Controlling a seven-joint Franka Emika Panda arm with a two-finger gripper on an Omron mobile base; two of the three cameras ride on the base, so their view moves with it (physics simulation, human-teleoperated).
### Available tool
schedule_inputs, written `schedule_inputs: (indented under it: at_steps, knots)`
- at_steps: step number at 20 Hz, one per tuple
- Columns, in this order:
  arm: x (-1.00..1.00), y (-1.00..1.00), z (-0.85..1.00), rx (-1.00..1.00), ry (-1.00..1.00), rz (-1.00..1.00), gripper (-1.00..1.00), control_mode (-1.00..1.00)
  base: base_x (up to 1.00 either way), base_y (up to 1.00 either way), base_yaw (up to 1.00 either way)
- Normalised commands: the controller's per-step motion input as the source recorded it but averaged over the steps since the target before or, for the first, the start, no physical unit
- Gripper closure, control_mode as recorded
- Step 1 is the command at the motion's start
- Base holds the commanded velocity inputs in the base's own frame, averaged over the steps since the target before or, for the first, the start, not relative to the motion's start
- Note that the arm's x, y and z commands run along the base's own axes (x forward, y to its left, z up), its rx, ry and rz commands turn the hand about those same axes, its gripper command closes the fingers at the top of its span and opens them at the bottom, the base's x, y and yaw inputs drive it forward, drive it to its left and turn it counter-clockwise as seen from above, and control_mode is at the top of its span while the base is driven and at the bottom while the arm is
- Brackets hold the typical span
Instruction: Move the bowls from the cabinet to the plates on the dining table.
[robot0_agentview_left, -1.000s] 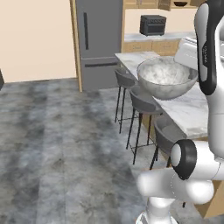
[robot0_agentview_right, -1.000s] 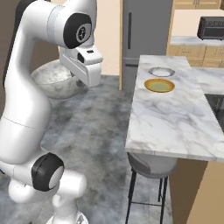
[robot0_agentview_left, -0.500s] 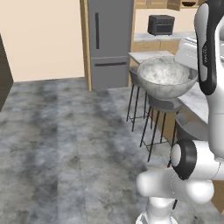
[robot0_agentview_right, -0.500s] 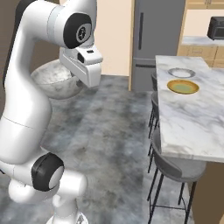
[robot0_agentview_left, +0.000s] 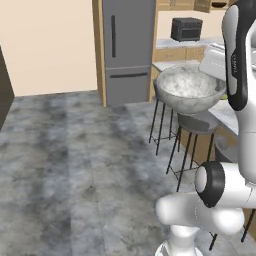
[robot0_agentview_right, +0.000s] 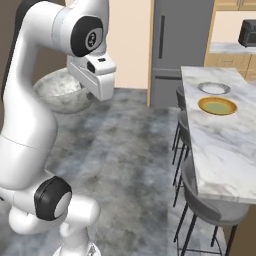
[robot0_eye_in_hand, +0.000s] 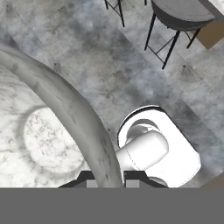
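the marbled stone bowl (robot0_agentview_left: 189, 89) is held by its rim in the closed gripper (robot0_eye_in_hand: 111, 177), carried above the floor, while both plates, pale grey (robot0_agentview_right: 213, 88) and tan (robot0_agentview_right: 217, 106), on the dining table (robot0_agentview_right: 220, 150) are yet to be filled.

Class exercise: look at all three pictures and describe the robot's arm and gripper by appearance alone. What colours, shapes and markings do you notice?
The arm is built of glossy white, rounded tube-like links, with dark, near-black round caps at the joints. The boxy hand is white, with a small dark rectangle on its side. The gripper ends in two small dark finger tips. No loose cables are visible.
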Motion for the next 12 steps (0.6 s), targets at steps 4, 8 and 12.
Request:
schedule_inputs:
  at_steps: [4,8,12]
  knots:
    - [0.00,0.00,0.00,0.00,0.00,0.00,1.00,1.00,0.62,0.22,-0.03]
    - [0.00,0.00,0.00,0.00,0.00,0.00,1.00,1.00,0.58,0.26,-0.04]
    - [0.00,0.00,0.00,0.00,0.00,0.00,1.00,1.00,0.54,0.29,-0.05]
